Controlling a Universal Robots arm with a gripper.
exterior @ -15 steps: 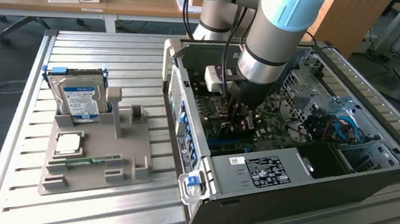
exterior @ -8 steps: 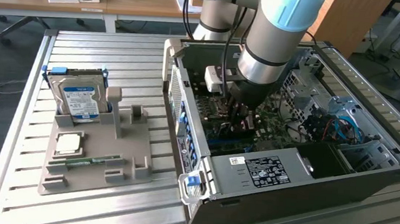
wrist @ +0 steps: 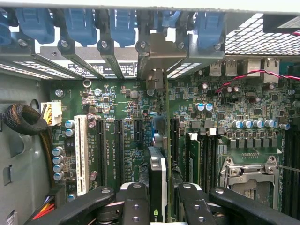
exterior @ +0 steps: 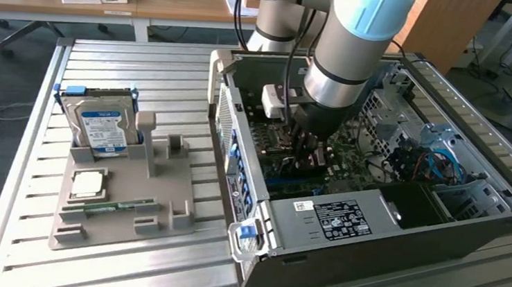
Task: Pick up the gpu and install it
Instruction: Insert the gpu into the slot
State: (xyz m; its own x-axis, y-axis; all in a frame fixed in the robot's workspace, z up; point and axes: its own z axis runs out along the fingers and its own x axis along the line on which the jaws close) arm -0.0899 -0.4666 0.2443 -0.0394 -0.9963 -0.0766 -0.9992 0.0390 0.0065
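Standing open on slatted metal table: computer case.

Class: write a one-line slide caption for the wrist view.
Fingers grip the gpu edge-on above the green motherboard and its expansion slots.

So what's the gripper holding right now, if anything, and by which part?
The gripper is shut on the gpu, pinching its upper edge between the fingers, with the card standing on edge over the motherboard slots inside the computer case.
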